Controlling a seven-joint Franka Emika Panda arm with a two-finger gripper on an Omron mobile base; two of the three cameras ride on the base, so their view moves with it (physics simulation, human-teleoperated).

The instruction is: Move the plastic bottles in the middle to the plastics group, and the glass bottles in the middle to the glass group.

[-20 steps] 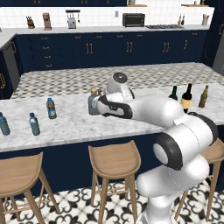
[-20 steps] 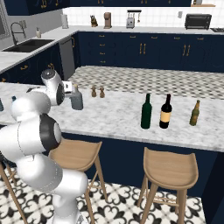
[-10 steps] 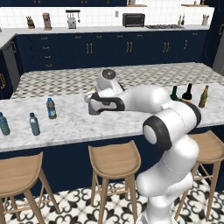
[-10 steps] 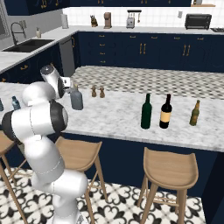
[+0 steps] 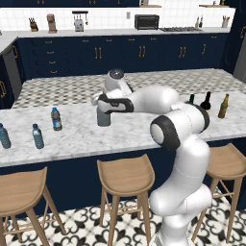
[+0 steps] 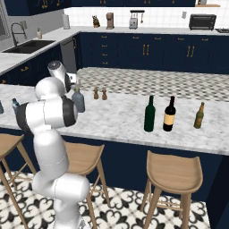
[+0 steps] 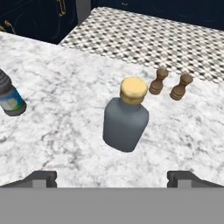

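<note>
the tool (image 7: 112, 177) hangs released above the squat grey bottle (image 7: 126, 118), upright on the counter (image 7: 65, 131) near two small shakers (image 7: 169, 85). centre the jaws around its wide body before closing.

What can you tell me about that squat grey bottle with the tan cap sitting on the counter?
The grey bottle is short and wide, with rounded shoulders, a short neck and a flat tan cap. Its body looks like smooth, dull smoky glass. It stands upright on the white marble counter, capped, and nothing touches it. Two small brown wooden shakers stand just beyond it. The gripper hovers open in front of it.
</note>
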